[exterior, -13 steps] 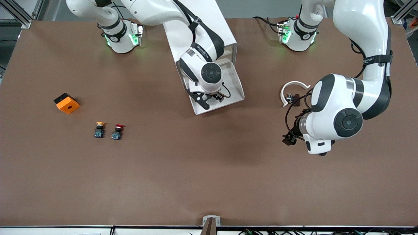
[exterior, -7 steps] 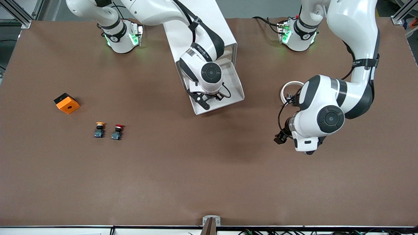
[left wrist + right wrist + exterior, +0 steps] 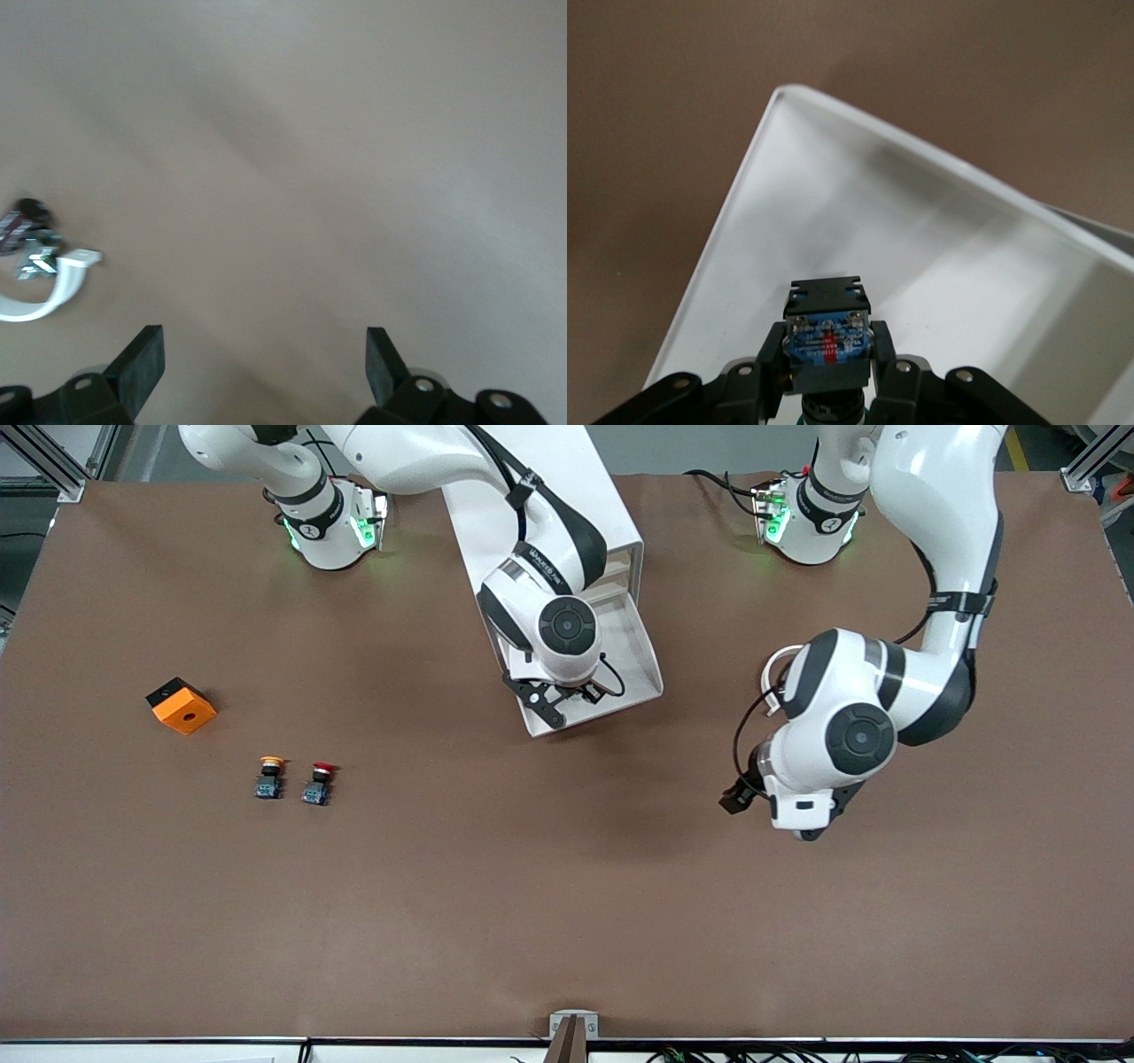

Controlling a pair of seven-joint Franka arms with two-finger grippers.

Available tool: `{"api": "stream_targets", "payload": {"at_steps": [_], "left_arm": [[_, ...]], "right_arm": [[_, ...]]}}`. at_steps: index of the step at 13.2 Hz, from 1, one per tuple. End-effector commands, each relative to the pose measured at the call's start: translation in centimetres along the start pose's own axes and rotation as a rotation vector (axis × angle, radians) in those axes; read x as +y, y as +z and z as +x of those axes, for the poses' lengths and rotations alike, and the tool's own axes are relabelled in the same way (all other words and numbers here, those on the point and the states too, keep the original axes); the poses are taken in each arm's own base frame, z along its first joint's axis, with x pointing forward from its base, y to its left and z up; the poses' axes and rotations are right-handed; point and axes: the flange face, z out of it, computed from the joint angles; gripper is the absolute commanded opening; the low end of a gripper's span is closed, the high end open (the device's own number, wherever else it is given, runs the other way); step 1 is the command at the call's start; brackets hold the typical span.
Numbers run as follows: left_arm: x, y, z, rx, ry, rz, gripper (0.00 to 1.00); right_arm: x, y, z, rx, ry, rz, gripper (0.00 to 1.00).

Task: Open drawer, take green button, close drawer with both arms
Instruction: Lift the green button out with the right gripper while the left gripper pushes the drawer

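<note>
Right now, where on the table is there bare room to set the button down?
Bare brown table runs nearer the front camera than the open drawer. The right gripper, over the drawer, holds the button. The left gripper, jaws open, hangs over bare table. Crowded: the orange-capped button, red-capped button and orange block toward the right arm's end.

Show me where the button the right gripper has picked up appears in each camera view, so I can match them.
Front view: the button is hidden under the right arm's wrist, where the right gripper hangs over the open drawer.
Left wrist view: not in it; only bare table and a white clip.
Right wrist view: the button sits low and central, clamped between the fingers, blue base up.
Shared landmark: the white drawer, in the front and right wrist views.
</note>
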Motion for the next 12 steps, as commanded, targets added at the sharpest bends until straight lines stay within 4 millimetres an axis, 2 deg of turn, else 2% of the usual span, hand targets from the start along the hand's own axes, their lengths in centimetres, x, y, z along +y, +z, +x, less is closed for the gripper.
{"api": "stream_targets", "payload": {"at_steps": [1,3,6,9,11,12], "left_arm": [[1.4,1.1,-2.0,0.041,0.127,-0.027,1.0],[3.7,2.7,-5.1,0.072,0.198,-0.077,1.0],[5.2,5.2,-7.1,0.09,0.241,-0.093,1.0],[5.3,8.3,-9.8,0.068,0.295,-0.041,1.0],[4.8,10.3,-12.0,0.036,0.327,-0.006,1.0],[4.4,11.3,-12.9,0.021,0.338,0.012,1.0]], "right_arm": [[0.8,-4.7,2.9,-0.048,0.001,-0.048,0.37],[2.1,-7.2,6.0,-0.066,-0.104,-0.074,0.37],[5.6,-12.1,14.2,-0.117,-0.317,-0.044,0.37],[9.3,-13.6,22.9,-0.131,-0.543,-0.047,0.37],[11.2,-13.4,28.0,-0.094,-0.682,-0.061,0.37],[11.6,-13.1,29.4,-0.069,-0.715,-0.07,0.37]]}}
